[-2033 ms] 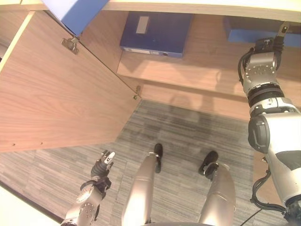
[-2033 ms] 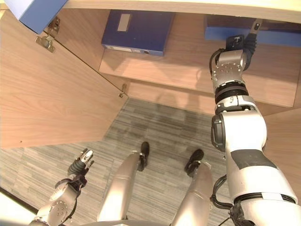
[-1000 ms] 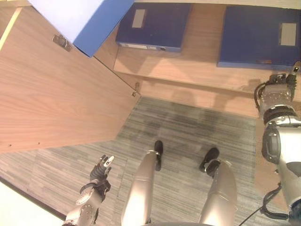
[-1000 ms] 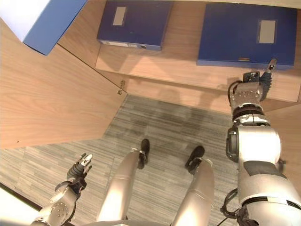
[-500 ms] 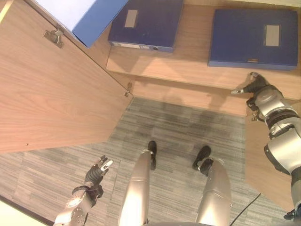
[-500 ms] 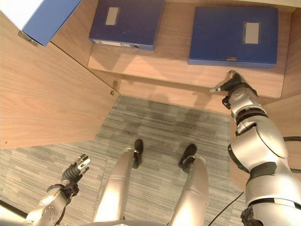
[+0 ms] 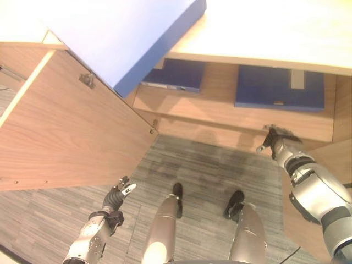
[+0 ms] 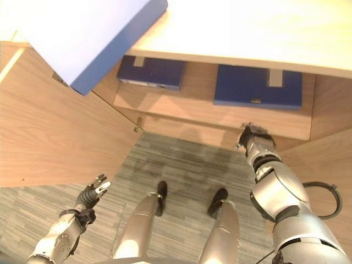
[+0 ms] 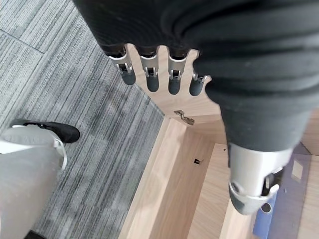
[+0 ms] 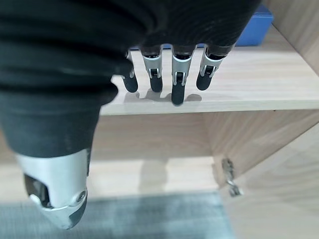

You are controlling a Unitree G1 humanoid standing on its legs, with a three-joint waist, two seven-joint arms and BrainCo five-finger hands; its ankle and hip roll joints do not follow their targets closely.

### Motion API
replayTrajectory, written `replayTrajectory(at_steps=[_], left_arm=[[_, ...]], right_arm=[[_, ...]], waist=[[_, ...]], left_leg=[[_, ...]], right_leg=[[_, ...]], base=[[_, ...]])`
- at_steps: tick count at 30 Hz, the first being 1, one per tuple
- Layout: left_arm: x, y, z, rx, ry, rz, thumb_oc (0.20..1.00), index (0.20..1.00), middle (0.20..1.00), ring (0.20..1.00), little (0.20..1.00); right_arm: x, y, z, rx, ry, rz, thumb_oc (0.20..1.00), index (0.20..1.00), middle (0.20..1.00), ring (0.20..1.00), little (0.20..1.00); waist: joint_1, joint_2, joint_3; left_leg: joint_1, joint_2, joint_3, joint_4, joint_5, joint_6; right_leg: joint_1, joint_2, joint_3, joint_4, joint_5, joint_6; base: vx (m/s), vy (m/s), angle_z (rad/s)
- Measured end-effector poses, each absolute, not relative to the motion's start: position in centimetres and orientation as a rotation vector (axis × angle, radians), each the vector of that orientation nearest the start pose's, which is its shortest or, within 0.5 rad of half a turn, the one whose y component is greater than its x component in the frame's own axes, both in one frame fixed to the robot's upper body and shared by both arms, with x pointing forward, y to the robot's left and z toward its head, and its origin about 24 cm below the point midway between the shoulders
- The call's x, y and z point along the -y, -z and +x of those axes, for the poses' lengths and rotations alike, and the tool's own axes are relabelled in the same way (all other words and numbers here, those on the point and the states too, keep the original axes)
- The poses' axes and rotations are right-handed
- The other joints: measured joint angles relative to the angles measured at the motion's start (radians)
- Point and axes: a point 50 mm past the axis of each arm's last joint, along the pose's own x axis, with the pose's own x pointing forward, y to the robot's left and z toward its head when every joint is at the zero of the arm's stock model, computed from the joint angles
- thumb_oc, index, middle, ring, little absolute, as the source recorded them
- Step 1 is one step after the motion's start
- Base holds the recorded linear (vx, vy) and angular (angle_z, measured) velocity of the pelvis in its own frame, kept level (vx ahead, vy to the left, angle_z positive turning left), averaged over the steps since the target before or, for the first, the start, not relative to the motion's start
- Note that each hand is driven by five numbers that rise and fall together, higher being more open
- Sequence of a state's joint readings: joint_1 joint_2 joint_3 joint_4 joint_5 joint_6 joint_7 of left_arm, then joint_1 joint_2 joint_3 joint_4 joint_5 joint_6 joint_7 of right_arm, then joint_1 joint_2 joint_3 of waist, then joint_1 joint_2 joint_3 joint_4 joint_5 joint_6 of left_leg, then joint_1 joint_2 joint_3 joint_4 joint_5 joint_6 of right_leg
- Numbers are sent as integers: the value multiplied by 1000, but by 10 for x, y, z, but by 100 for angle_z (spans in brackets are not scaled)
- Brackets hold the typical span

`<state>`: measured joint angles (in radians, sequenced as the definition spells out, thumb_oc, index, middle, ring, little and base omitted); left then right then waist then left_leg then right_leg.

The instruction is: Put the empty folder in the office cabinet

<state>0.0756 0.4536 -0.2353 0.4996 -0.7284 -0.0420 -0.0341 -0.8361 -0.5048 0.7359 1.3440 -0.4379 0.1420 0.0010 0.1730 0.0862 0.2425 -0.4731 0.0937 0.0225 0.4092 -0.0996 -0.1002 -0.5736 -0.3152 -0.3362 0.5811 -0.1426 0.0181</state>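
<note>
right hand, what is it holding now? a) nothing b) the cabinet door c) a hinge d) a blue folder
a: the right hand hangs with straight fingers in front of the shelf, holding nothing, while two blue folders lie flat in the cabinet.

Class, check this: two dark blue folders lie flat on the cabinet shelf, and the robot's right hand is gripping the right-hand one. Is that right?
Not quite. Two dark blue folders do lie flat on the cabinet shelf, but the right hand grips nothing: the right wrist view shows its fingers straight, at the shelf's front edge, short of the folder.
</note>
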Motion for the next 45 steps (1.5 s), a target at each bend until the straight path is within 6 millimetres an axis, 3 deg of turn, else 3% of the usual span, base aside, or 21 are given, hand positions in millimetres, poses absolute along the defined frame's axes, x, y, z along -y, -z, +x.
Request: replayTrajectory(at_steps=[3, 4, 7, 13, 17, 21, 28, 31, 32, 34, 35, 36, 37, 38, 39, 40, 41, 42, 43, 44, 45], left_arm=[[-233, 99, 175, -702, -136, -264, 1000, 1000, 1000, 1000, 1000], [-224, 120, 160, -808, -174, -285, 1000, 1000, 1000, 1000, 1000], [-214, 147, 132, -1006, -207, -265, 1000, 1000, 1000, 1000, 1000], [-211, 162, 111, -1182, -158, -106, 1000, 1000, 1000, 1000, 1000], [-212, 169, 82, -1296, -101, -11, 1000, 1000, 1000, 1000, 1000], [-188, 173, 82, -1308, 7, 32, 1000, 1000, 1000, 1000, 1000], [-167, 165, 111, -1153, 108, 76, 1000, 1000, 1000, 1000, 1000], [-166, 164, 109, -1130, 70, 18, 1000, 1000, 1000, 1000, 1000], [-176, 163, 109, -1118, -28, -58, 1000, 1000, 1000, 1000, 1000], [-191, 158, 117, -1070, -96, -81, 1000, 1000, 1000, 1000, 1000], [-194, 154, 122, -1030, -128, -116, 1000, 1000, 1000, 1000, 1000], [-194, 152, 123, -1007, -141, -136, 1000, 1000, 1000, 1000, 1000], [-192, 149, 123, -982, -148, -157, 1000, 1000, 1000, 1000, 1000], [-186, 145, 124, -944, -142, -188, 1000, 1000, 1000, 1000, 1000], [-190, 128, 134, -830, -136, -210, 1000, 1000, 1000, 1000, 1000], [-194, 111, 144, -726, -135, -218, 1000, 1000, 1000, 1000, 1000], [-202, 96, 153, -643, -145, -216, 1000, 1000, 1000, 1000, 1000], [-238, 77, 150, -560, -266, -176, 1000, 1000, 1000, 1000, 1000], [-254, 63, 149, -507, -307, -146, 1000, 1000, 1000, 1000, 1000], [-286, 42, 145, -438, -392, -76, 1000, 1000, 1000, 1000, 1000], [-290, 44, 137, -455, -424, -72, 1000, 1000, 1000, 1000, 1000]], right_arm=[[259, 36, 305, -875, -326, -1405, 1000, 1000, 1000, 1000, 1000], [243, 68, 278, -950, -435, -1353, 1000, 1000, 1000, 1000, 1000], [229, 102, 239, -1045, -531, -1245, 1000, 1000, 1000, 1000, 1000], [243, 124, 195, -1219, -489, -1110, 1000, 1000, 1000, 1000, 1000], [244, 143, 153, -1306, -484, -1002, 1000, 1000, 1000, 1000, 1000], [248, 152, 123, -1351, -419, -947, 1000, 1000, 1000, 1000, 1000], [262, 153, 105, -1380, -309, -904, 1000, 1000, 1000, 1000, 1000], [274, 149, 105, -1378, -200, -860, 1000, 1000, 1000, 1000, 1000], [279, 147, 106, -1374, -123, -811, 1000, 1000, 1000, 1000, 1000], [279, 146, 111, -1357, -86, -790, 1000, 1000, 1000, 1000, 1000], [282, 144, 113, -1351, -65, -794, 1000, 1000, 1000, 1000, 1000], [286, 143, 113, -1352, -34, -787, 1000, 1000, 1000, 1000, 1000], [291, 141, 111, -1356, -1, -777, 1000, 1000, 1000, 1000, 1000], [301, 138, 106, -1373, 33, -774, 1000, 1000, 1000, 1000, 1000], [305, 139, 97, -1396, 64, -749, 1000, 1000, 1000, 1000, 1000], [302, 141, 91, -1393, 69, -724, 1000, 1000, 1000, 1000, 1000], [300, 143, 85, -1387, 77, -701, 1000, 1000, 1000, 1000, 1000], [296, 145, 83, -1355, 105, -639, 1000, 1000, 1000, 1000, 1000], [296, 146, 78, -1372, 138, -602, 1000, 1000, 1000, 1000, 1000], [278, 156, 58, -1430, 122, -524, 1000, 1000, 1000, 1000, 1000], [279, 157, 55, -1445, 123, -522, 1000, 1000, 1000, 1000, 1000]], waist=[[-3, 5, -15], [-16, 8, -16], [-38, 6, -15], [-55, 6, -69], [-52, 19, -181], [-75, 29, -239], [-83, 34, -264], [-83, 20, -249], [-81, -17, -216], [-76, -66, -183], [-76, -90, -164], [-77, -93, -154], [-82, -77, -152], [-84, -22, -163], [-99, -25, -163], [-116, -29, -159], [-119, -44, -161], [-82, -9, -174], [-75, 15, -182], [-79, -85, -156], [-67, -76, -168]], left_leg=[[94, 5, 11, -79, 15, 0], [133, 13, 17, -106, 21, -1], [239, 27, 35, -183, 36, 1], [387, 52, 36, -347, 100, 11], [450, 75, 35, -406, 107, 6], [462, 91, 49, -397, 108, 5], [453, 140, 55, -371, 98, 21], [443, 170, 58, -312, 102, 24], [376, 172, 49, -186, 181, -54], [331, 152, 29, -117, 272, -61], [319, 119, -12, -64, 261, -61], [310, 87, -35, -4, 231, -28], [326, 61, -24, -29, 213, -9], [343, 88, -12, -110, 219, 3], [362, 99, -22, -171, 160, -21], [385, 93, -30, -227, 133, -15], [389, 64, -29, -236, 111, -5], [460, 33, -31, -306, 51, 83], [487, 64, -33, -371, 26, 47], [530, 3, -31, -432, 55, 26], [532, 12, -30, -443, 61, 30]], right_leg=[[82, 23, -5, -63, 9, 10], [123, 37, -11, -100, 23, 11], [224, 65, -11, -183, 47, 23], [377, 116, -55, -327, 88, 35], [461, 157, -69, -430, 109, 39], [524, 204, -71, -557, 171, 40], [538, 259, -51, -594, 189, 29], [534, 288, -29, -569, 166, -8], [508, 281, -16, -528, 149, -35], [509, 278, 7, -558, 148, -35], [512, 268, 22, -576, 148, -35], [532, 263, 22, -605, 148, -34], [561, 271, 20, -642, 149, 8], [538, 314, 23, -577, 132, 6], [473, 291, 50, -365, 57, -11], [445, 282, 7, -348, 39, -88], [427, 271, 2, -354, 34, -78], [415, 303, 16, -359, 22, -53], [357, 287, 29, -117, -56, -79], [429, 217, 76, -154, -122, 1], [459, 233, 72, -230, -97, 27]], base=[[3, -30, -9], [25, -57, -16], [45, -56, -17], [70, -64, 5], [-6, -20, -1], [-50, -56, -9], [-40, -117, -10], [-118, -145, -8], [-109, -64, -16], [-82, 2, -34], [-16, 37, -50], [11, 61, -51], [22, 75, -34], [67, 62, 2], [58, 48, 52], [44, 36, 81], [93, 85, 50], [103, 96, 18], [128, 141, 57], [77, 101, 72], [53, 83, 65]])
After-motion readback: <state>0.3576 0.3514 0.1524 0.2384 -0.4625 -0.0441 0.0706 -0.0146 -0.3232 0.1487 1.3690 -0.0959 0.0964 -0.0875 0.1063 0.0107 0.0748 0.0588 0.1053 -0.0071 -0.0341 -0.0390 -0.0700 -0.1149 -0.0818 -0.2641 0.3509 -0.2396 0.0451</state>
